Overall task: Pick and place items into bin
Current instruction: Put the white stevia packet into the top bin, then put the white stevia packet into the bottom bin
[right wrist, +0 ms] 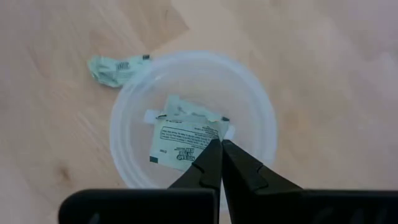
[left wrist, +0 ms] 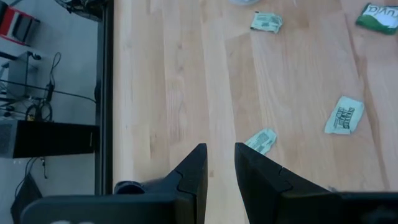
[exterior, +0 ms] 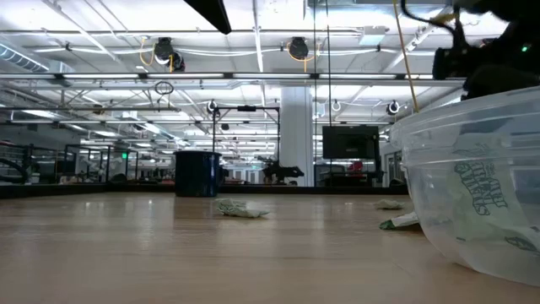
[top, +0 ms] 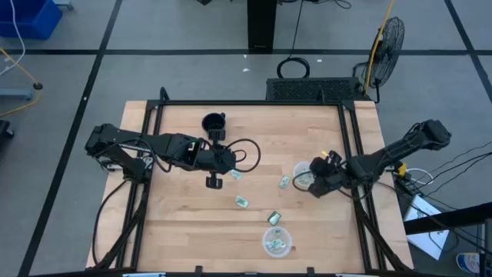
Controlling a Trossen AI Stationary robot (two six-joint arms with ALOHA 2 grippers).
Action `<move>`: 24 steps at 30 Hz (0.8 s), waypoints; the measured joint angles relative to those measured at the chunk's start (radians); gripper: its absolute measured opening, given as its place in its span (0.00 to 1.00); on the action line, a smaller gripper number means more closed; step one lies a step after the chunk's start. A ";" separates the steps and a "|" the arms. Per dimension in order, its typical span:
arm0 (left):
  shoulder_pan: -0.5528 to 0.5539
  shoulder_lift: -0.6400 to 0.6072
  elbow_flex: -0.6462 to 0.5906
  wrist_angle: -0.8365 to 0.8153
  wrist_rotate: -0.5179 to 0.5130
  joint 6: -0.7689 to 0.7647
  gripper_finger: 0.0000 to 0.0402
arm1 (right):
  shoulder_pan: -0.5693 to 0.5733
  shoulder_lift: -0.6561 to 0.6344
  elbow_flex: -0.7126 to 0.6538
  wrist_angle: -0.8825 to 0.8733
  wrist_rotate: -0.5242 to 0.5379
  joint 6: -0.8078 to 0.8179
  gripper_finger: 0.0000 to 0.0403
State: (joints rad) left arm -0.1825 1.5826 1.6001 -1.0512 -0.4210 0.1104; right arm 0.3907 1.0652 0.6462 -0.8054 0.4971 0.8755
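Right gripper (right wrist: pixel 219 144) poised directly over clear tub (right wrist: pixel 124 158) at table's right side, fingers pressed together, tips just above white packet (right wrist: pixel 183 140) lying flat inside. Whether tips pinched packet's edge or merely met over it: not discernible. Judged as a drop-off into that tub, or the close of one. Second clear tub (top: pixel 277 241) seen near front edge in high view, packets already in it (same tub looming large at right of low view, printed packet visible through wall).

Left gripper (left wrist: pixel 219 163) hung over table centre-left, fingers slightly parted, nothing between them. Crumpled pale green packet (left wrist: pixel 261 140) lay on wood just beside one fingertip. Other loose packets well apart on bare wood: white one (left wrist: pixel 344 115), another (left wrist: pixel 266 21), green one (left wrist: pixel 377 17). One of these, crumpled, just outside of right tub's rim. Black mug (top: pixel 213 123) toward back of table, untouched.

To do step well, in judgement: part right fingers fully while centred over tub, confirm packet free, lift straight up so wrapper not dragged over rim. Thin shiny wrappers likely to cling or slide. For left side, centre fingers across crumpled packet's raised fold, not its flat edge, before closing.
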 joint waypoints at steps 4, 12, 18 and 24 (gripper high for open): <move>0.000 0.000 0.000 0.002 0.000 -0.033 0.22 | -0.070 0.019 -0.025 0.042 -0.046 -0.057 0.00; 0.000 0.000 0.000 0.002 0.001 -0.042 0.22 | -0.169 0.024 -0.025 0.046 -0.162 -0.135 0.04; 0.000 0.000 0.000 0.002 0.001 -0.054 0.22 | -0.183 0.024 -0.025 0.046 -0.166 -0.163 0.13; 0.000 0.000 0.000 0.000 0.001 -0.102 0.22 | -0.183 0.022 -0.025 0.111 -0.166 -0.227 0.21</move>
State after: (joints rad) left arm -0.1825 1.5829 1.6001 -1.0515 -0.4198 0.0089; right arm 0.2077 1.0868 0.6212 -0.6946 0.3307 0.6485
